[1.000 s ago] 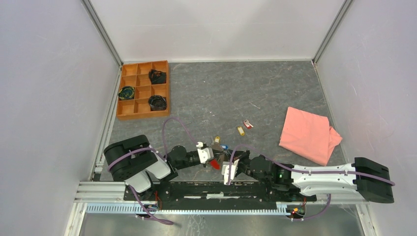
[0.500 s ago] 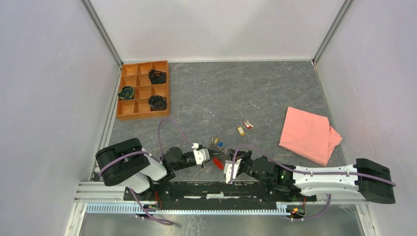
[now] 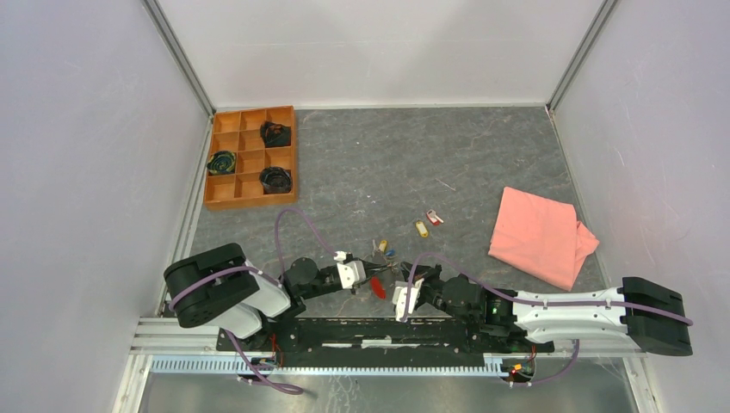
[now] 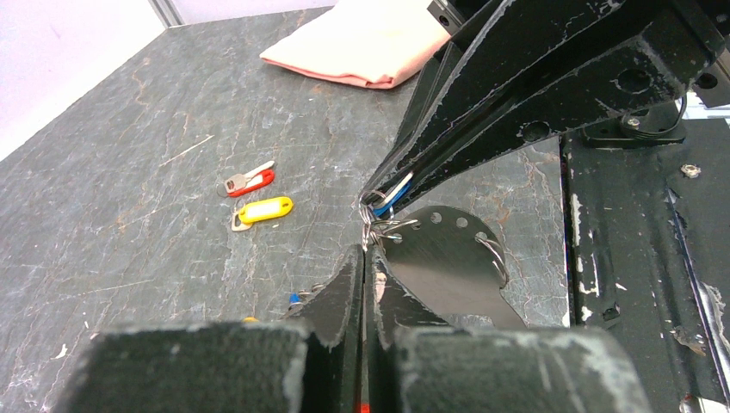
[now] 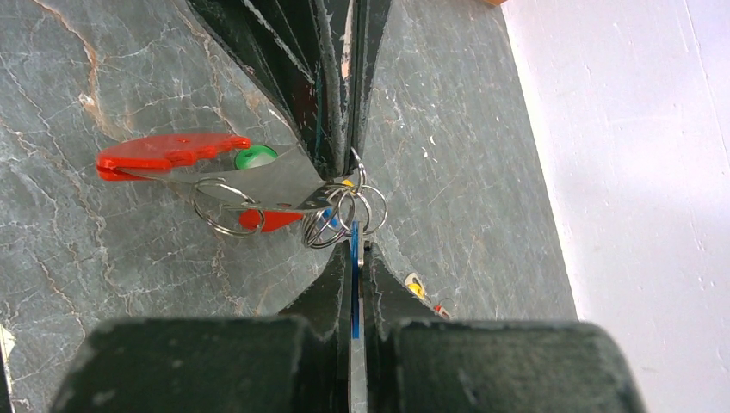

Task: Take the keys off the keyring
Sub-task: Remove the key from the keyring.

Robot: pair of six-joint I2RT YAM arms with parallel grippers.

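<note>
The keyring's red strap (image 3: 379,286) hangs above the grey table between my two grippers; the right wrist view shows it (image 5: 168,153) joined to a bunch of thin metal rings (image 5: 344,211). My left gripper (image 3: 370,276) is shut on the keyring at the rings (image 4: 365,249). My right gripper (image 3: 397,280) faces it, shut on a blue-headed key (image 5: 354,245) that hangs on the rings. Its black fingers (image 4: 491,112) fill the left wrist view's upper right. Yellow- and blue-headed keys (image 3: 385,251) sit just behind the grippers. Two loose keys, yellow (image 3: 421,228) and red (image 3: 435,218), lie farther back.
A pink cloth (image 3: 540,235) lies at the right. An orange compartment tray (image 3: 250,157) with dark coiled items stands at the back left. A black rail (image 3: 370,331) runs along the near edge under both arms. White walls close in the table.
My left arm has drawn back to the left and its gripper has shifted slightly left with the keyring. The right gripper has stayed close against it.
</note>
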